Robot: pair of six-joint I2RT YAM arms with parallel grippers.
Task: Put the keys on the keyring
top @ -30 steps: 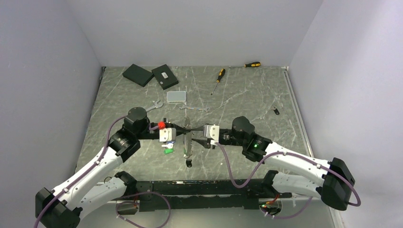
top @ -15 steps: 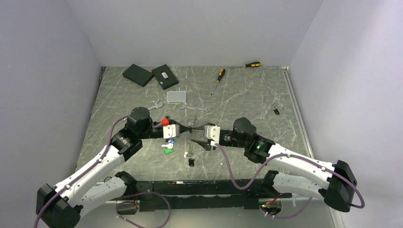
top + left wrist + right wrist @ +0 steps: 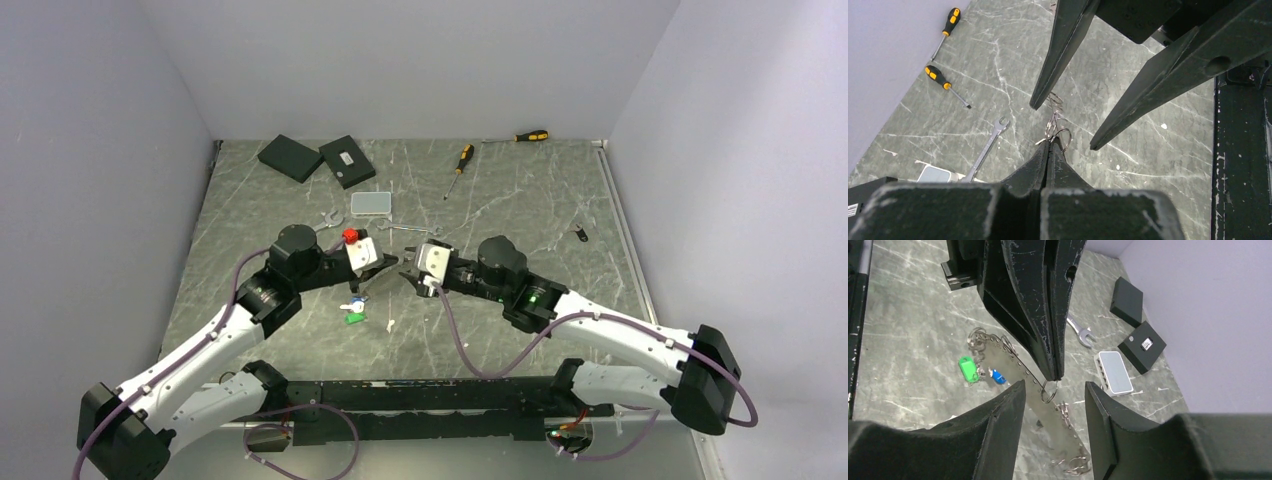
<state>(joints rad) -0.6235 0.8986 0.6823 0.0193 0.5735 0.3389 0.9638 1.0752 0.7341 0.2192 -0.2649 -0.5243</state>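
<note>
Two keys: a green-tagged key point(image 3: 966, 367) and a blue-tagged key point(image 3: 997, 376) lie on the table point(image 3: 520, 200), touching or just beside the keyring's far end.
Keyring: the long silvery keyring point(image 3: 1060, 435) runs under both grippers, from 10 o'clock to 5 o'clock in your right wrist view.
Left gripper: your left gripper point(image 3: 1054, 375) is clenched on a small wire ring point(image 3: 1043, 395) at the keyring's edge.
Right gripper: your right gripper point(image 3: 1063, 126) stands released, a finger on either side of that ring, holding nothing.
Progress: you cannot tell whether either tagged key is threaded on; by your views, the threading looks unfinished.
Left to do: a small dark item point(image 3: 581, 234) sits at 3 o'clock on the table, well apart. It may be another key, but it is too small to tell.
Right wrist only: the keyring's full length.
Left wrist only: the pinch on the ring, close up.
Top view only: the far item; the keyring hardly shows there.
</note>
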